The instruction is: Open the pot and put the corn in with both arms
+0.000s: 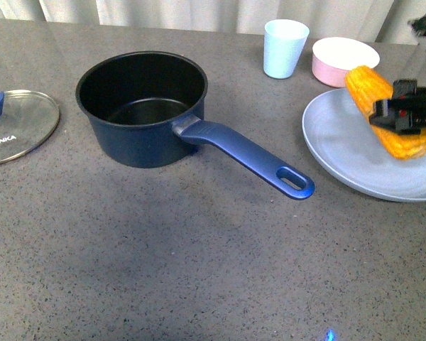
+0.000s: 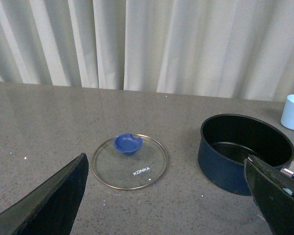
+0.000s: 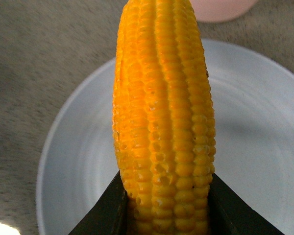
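- Our right end effector point(image 1: 406, 108) clamps the corn point(image 1: 383, 106) over the plate point(image 1: 341, 145). The rounded cob could twist or slip in transit.
- The pot point(image 1: 142, 106) stands open, well apart. We might knock its handle point(image 1: 255, 160).
- Our left end effector point(image 2: 164, 196) is spread wide and empty, near the lid point(image 2: 132, 164).

Bare table point(image 1: 199, 270) btwn plate point(image 1: 337, 153) and pot point(image 1: 138, 148) — only its handle point(image 1: 248, 155) in the way, mouth uncovered.
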{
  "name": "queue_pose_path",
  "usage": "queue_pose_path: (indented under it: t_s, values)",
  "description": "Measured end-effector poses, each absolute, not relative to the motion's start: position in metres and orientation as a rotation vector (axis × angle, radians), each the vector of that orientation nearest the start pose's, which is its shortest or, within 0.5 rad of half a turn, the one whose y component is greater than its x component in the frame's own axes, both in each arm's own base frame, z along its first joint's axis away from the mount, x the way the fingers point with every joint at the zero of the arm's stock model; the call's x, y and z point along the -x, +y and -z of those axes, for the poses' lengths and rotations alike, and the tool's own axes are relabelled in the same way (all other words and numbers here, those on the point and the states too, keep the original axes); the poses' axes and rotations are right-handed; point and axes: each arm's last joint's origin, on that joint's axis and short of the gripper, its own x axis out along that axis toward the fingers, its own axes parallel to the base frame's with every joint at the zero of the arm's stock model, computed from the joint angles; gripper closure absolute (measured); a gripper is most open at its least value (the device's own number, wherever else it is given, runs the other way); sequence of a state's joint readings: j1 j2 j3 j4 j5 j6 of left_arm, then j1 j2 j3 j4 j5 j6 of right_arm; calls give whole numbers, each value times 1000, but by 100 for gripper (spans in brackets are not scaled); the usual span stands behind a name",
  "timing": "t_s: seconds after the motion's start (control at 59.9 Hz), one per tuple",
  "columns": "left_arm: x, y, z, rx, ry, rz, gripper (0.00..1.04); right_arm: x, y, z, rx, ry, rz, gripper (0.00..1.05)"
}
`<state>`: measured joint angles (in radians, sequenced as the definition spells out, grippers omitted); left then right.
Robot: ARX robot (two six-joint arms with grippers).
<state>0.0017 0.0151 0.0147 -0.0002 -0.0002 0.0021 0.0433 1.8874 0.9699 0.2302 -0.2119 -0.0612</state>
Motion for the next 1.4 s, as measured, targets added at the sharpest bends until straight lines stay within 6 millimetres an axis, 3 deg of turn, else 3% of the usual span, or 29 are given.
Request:
queue_pose_path:
  t_s: [0.083,0.234,0.317,0.434,0.634,0.868,1.135,1.402]
  values:
    - [-98,0,-167,-2,1,-2,9,-368,36,-155,-32,636,-327,79]
    - [-98,0,-167,-2,1,-2,9,-368,86,-184,-66,594,-463,82]
    - [-98,0,-167,-2,1,-2,9,-374,134,-198,-60,575,-550,82]
    - [-98,0,-167,-2,1,-2,9,-383,180,-203,-61,583,-624,82]
    - [-98,0,-167,-2,1,-2,9,-395,226,-197,-33,624,-666,82]
    - [-98,0,-167,-2,1,-2,9,-405,265,-191,2,646,-709,82]
    - [-98,0,-167,-2,1,-2,9,-414,283,-181,50,659,-704,81]
    - [-98,0,-167,-2,1,-2,9,-413,288,-173,60,666,-709,38]
